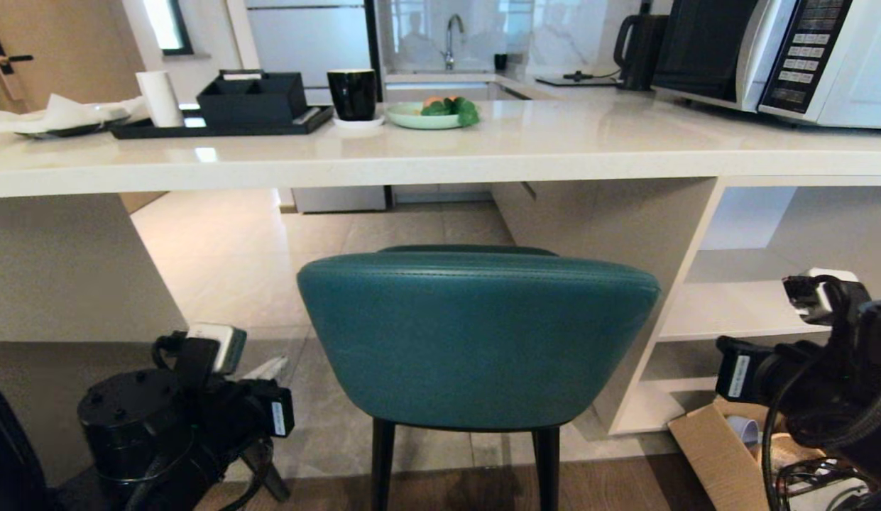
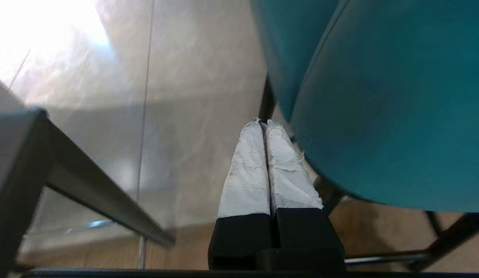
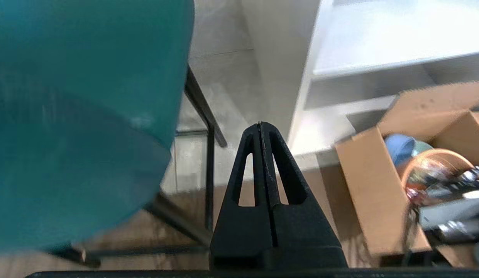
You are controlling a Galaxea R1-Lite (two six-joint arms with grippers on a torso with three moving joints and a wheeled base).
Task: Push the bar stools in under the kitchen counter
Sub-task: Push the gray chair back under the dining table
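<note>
While jaws closed, teal stool between grippers.

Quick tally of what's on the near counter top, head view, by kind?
Microwave: 1
Kettle: 1
Plate of food: 1
Black cup: 1
Black tray: 1
Black organizer box: 1
Paper roll: 1
Dark plate with crumpled paper: 1
Total: 8
</note>
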